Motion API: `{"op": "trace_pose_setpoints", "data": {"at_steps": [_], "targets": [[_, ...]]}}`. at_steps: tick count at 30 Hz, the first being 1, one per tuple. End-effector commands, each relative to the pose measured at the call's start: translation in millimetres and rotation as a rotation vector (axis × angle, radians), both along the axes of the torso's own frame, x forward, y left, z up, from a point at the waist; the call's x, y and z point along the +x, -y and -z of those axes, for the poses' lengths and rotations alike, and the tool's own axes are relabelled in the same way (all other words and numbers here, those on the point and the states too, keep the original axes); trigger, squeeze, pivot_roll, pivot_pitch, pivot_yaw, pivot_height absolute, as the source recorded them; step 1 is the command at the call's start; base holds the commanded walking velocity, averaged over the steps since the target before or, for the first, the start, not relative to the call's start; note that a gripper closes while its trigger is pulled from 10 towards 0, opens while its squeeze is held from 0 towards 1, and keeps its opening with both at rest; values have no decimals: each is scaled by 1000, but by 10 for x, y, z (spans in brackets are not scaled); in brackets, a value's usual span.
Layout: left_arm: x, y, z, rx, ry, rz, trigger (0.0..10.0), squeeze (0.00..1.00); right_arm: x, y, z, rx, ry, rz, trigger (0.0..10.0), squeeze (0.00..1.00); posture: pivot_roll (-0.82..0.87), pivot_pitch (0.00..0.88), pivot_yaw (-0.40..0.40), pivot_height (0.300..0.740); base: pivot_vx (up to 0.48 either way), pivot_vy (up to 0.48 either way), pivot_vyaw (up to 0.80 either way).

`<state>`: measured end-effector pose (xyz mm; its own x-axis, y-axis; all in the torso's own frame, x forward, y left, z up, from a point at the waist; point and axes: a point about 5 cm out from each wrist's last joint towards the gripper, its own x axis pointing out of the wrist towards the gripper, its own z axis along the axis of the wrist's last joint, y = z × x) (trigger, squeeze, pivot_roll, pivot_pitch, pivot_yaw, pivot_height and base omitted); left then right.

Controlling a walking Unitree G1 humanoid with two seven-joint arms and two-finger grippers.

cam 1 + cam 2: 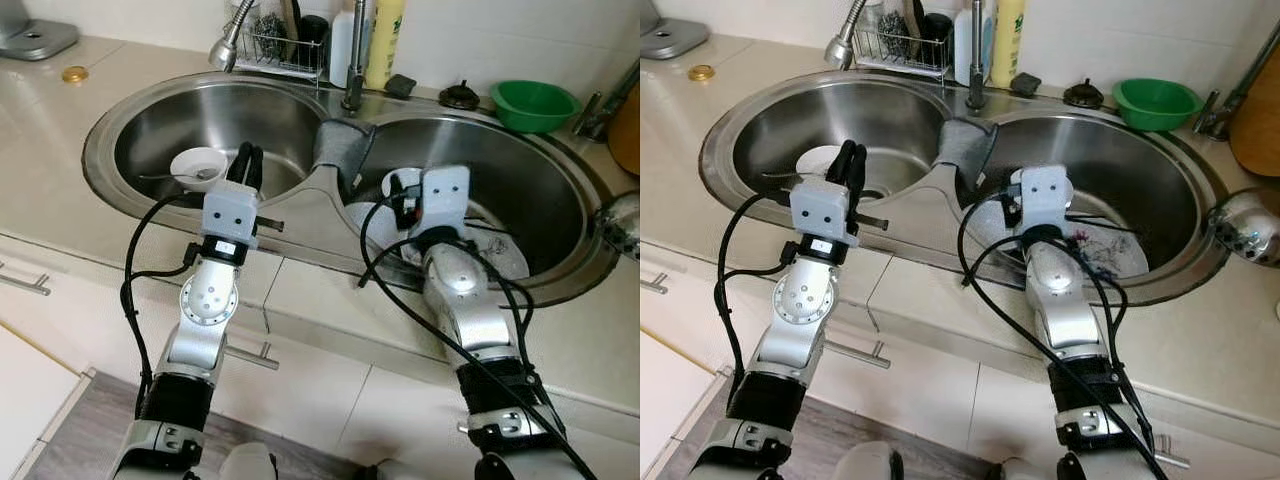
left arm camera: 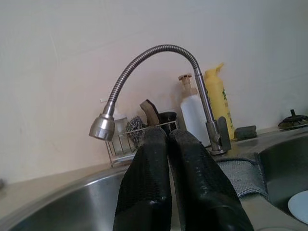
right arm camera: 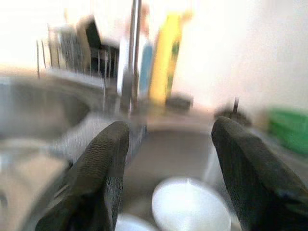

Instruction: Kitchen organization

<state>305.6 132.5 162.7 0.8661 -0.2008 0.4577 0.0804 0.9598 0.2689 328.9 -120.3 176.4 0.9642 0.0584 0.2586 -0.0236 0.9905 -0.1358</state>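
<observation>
both silver arms stretched forward, left hand (image 2: 166, 183) fingers pressed together, right hand (image 3: 168, 178) fingers spread wide

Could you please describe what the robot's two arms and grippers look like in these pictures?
Both arms are silver metal with round joint housings and black bands lower down. Loose black cables loop beside each. Each wrist carries a pale grey boxy block with small dark dots. The left gripper and right gripper each have two long black fingers with a finely textured surface.

Double sink (image 1: 120, 215) in the counter (image 1: 40, 190)

Bowl (image 1: 198, 166) in left basin, plates (image 1: 372, 218) in right; rack (image 1: 283, 50) at 12 o'clock, basin (image 1: 533, 104) at 2.
</observation>
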Motion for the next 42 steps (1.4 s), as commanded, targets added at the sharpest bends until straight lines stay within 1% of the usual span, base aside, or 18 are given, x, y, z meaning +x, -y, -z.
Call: {"op": "trace_pose_setpoints", "data": {"at_steps": [1, 3, 4, 5, 6, 8, 11, 13, 25, 42], "targets": [[2, 5, 19, 3, -16, 6, 10000, 0, -21, -31, -42, -7, 33, -1, 10000, 0, 165, 0, -36, 740, 0, 480, 0], [1, 5, 19, 2, -16, 5, 10000, 0, -26, -28, -55, -17, 50, 8, 10000, 0, 165, 0, -36, 740, 0, 480, 0], [1, 3, 18, 3, -17, 5, 10000, 0, -36, -29, -79, -26, 79, 13, 10000, 0, 165, 0, -36, 740, 0, 480, 0], [1, 3, 18, 3, -17, 5, 10000, 0, -36, -29, -79, -26, 79, 13, 10000, 0, 165, 0, -36, 740, 0, 480, 0], [1, -5, 15, 4, -14, 3, 10000, 0, -53, -34, -123, -55, 124, 21, 10000, 0, 165, 0, -36, 740, 0, 480, 0], [-1, -12, 9, 5, -12, 3, 10000, 0, -73, -24, -165, -103, 172, 46, 10000, 0, 171, 0, -36, 740, 0, 480, 0], [-1, -13, 2, 5, -11, 3, 10000, 0, -89, 2, -189, -115, 202, 77, 10000, 0, 172, 0, -37, 740, 0, 480, 0], [-2, -15, -1, 4, -11, 5, 10000, 0, -98, 52, -202, -128, 219, 117, 10000, 0, 170, 0, -36, 740, 0, 480, 0], [3, -10, -18, 7, -7, 10, 10000, 0, -143, 102, -246, -150, 286, 184, 10000, 0, 167, 0, -32, 740, 0, 480, 0], [2, -9, -27, 7, -2, 10, 10000, 0, -152, 104, -238, -149, 287, 183, 10000, 0, 168, 0, -33, 740, 0, 480, 0]]}}
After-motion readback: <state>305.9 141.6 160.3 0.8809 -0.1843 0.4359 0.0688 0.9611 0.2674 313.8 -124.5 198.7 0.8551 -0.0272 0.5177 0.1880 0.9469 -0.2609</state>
